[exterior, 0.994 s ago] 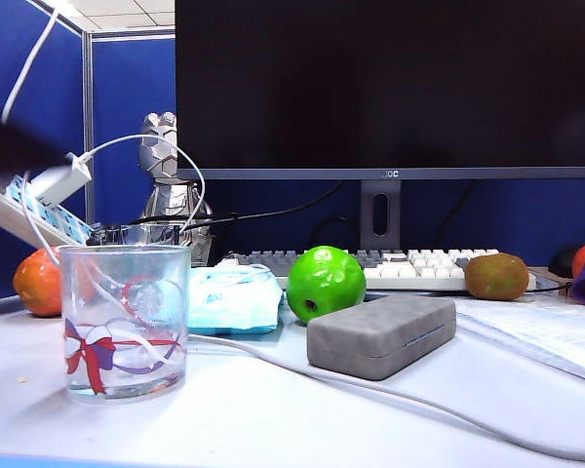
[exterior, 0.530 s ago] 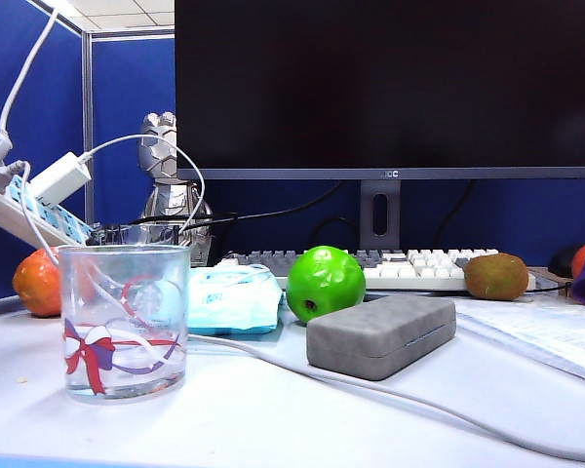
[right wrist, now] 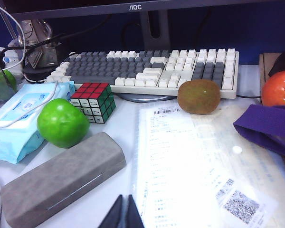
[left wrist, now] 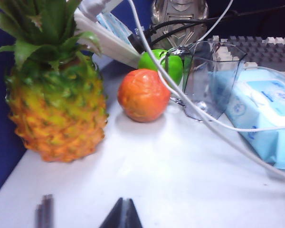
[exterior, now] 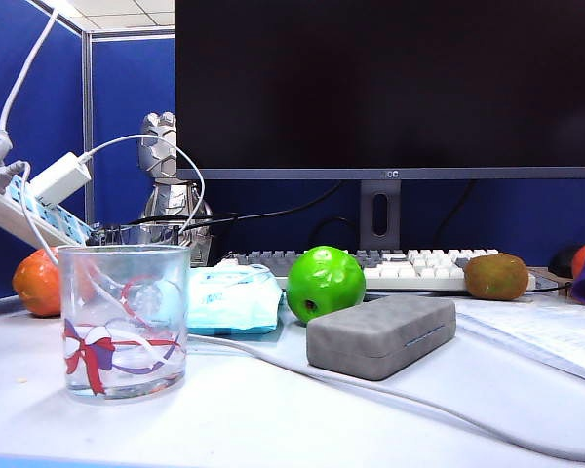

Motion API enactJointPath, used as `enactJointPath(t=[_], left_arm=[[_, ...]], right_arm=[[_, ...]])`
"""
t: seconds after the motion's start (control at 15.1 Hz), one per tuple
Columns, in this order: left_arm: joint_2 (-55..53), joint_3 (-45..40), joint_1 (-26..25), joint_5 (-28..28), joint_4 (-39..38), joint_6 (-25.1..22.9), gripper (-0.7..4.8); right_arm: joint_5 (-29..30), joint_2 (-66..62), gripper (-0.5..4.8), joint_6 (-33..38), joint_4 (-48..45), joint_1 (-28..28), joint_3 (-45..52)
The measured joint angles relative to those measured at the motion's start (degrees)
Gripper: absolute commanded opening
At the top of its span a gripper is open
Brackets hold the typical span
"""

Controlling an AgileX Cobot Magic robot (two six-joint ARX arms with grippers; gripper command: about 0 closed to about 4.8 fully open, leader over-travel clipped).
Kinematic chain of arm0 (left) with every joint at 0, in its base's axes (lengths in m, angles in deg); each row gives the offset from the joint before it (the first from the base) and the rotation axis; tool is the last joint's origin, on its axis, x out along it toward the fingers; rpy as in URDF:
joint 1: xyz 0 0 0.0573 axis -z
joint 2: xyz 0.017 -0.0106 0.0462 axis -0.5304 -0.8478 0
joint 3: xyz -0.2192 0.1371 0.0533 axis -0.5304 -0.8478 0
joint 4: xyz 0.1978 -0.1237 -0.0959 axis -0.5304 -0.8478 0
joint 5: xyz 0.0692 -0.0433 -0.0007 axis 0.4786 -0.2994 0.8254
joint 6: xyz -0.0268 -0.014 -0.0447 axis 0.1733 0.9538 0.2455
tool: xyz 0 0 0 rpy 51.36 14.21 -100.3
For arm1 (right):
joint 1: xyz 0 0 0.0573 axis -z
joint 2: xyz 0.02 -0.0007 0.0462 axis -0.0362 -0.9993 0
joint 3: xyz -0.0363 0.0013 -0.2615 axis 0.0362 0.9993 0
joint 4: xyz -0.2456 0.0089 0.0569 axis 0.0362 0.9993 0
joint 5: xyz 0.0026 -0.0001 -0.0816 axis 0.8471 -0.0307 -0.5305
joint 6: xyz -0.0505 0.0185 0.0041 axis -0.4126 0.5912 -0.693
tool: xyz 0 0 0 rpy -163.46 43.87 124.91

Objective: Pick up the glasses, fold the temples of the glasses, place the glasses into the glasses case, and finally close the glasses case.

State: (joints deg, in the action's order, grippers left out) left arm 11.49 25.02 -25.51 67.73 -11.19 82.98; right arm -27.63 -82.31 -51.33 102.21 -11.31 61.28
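Observation:
The grey glasses case lies closed on the white desk in front of the green apple; in the right wrist view the glasses case sits just beside my right gripper, which is shut and empty. The glasses and their temples are out of view. My left gripper is shut and empty over bare desk near a pineapple, far from the case. Neither gripper shows in the exterior view.
A ribbon-printed drinking glass, a light-blue tissue pack and a white cable lie left of and in front of the case. Keyboard, Rubik's cube, kiwi and papers lie behind and to the right. An orange sits by the pineapple.
A dark blur of the left arm at the exterior view's left edge has swung out of sight. The case and the right arm have not moved.

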Motion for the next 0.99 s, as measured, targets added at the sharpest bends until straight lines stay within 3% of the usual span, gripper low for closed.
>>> enactJointPath(t=[0.27, 0.46, 0.93, 0.99], left_arm=[[0.0, 0.0, -0.57, -3.19, 0.0, -5.77, -0.05], [0.0, 0.0, -0.57, -0.2, -0.02, 1.81, -0.03], [0.0, 0.0, -0.57, -0.2, 0.0, 2.05, -0.03], [0.0, 0.0, -0.57, -0.17, 0.0, 2.05, -0.03]], right_arm=[[0.02, 0.0, -0.01, 0.02, 0.0, 0.0, 0.0], [0.0, 0.0, -0.01, 0.0, 0.0, 0.0, 0.0], [-0.09, 0.0, -0.01, -0.48, -0.76, 0.42, 0.79], [-5.09, 0.0, -0.01, -1.7, -1.29, 2.69, 3.87]])
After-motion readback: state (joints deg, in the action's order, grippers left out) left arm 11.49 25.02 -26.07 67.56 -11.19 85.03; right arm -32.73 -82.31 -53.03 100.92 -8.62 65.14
